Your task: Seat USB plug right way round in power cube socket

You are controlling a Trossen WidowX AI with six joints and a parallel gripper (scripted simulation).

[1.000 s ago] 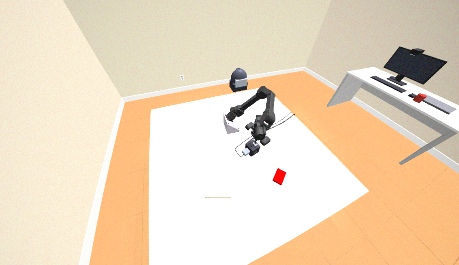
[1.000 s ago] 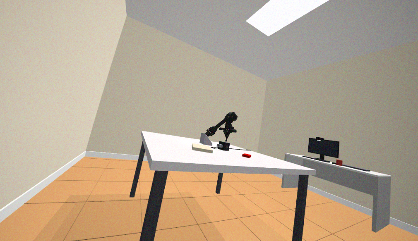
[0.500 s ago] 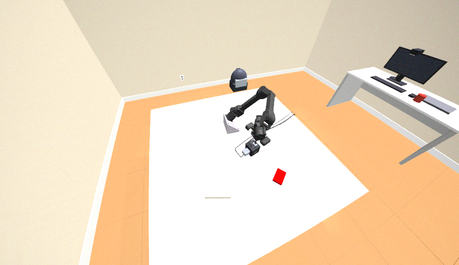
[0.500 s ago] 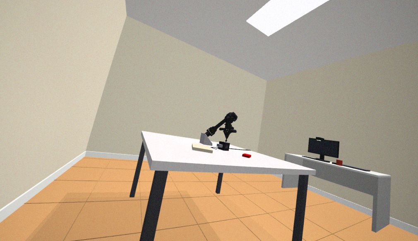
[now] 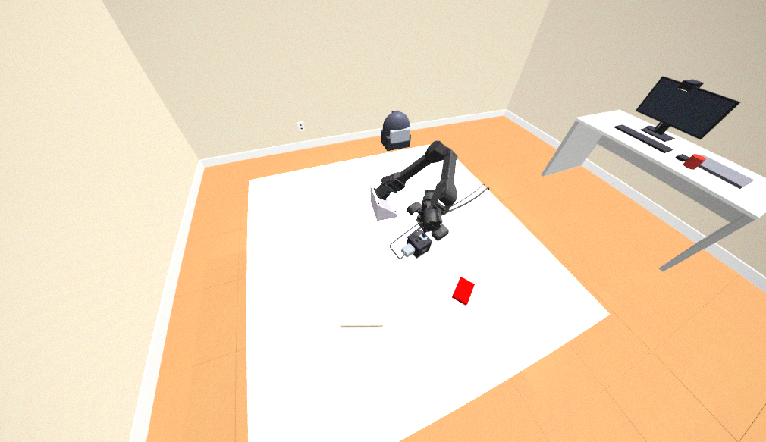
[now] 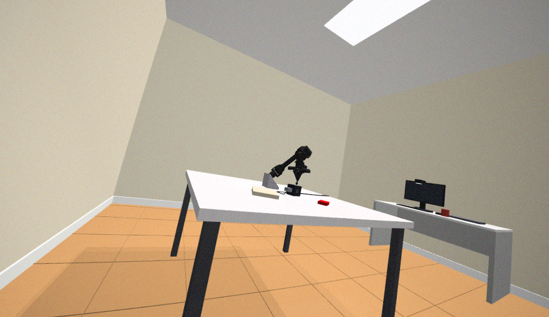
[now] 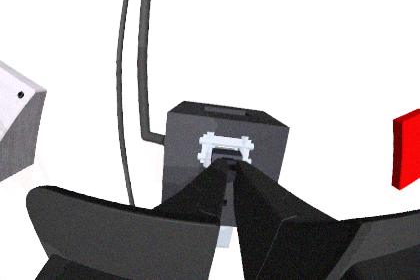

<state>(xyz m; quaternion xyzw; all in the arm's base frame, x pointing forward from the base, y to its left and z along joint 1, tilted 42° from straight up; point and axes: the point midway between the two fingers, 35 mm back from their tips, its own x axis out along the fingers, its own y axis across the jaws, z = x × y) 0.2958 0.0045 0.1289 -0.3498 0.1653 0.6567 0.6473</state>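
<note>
The black power cube [image 5: 420,247] [image 6: 294,190] [image 7: 186,156] stands on the white table [image 5: 316,279] [image 6: 242,212]. A pale frame [image 7: 226,140] surrounds the socket on its top. My gripper [image 6: 297,182] [image 7: 229,168] points down over the cube, fingertips close together at the socket. It is shut on the USB plug [image 7: 226,154], of which only a small dark part shows between and just beyond the fingertips. The fingers hide the rest, so its depth in the socket and which way round it is cannot be told.
A pale plug [image 5: 407,251] [image 7: 224,237] sticks out of the cube's side. Dark cables [image 7: 143,54] run beside the cube. A grey wedge [image 5: 382,210] [image 6: 268,181] [image 7: 19,141] stands by the arm's base. A red block [image 5: 463,291] [image 6: 323,202] [image 7: 410,151] and a beige slab [image 6: 265,192] lie on the table.
</note>
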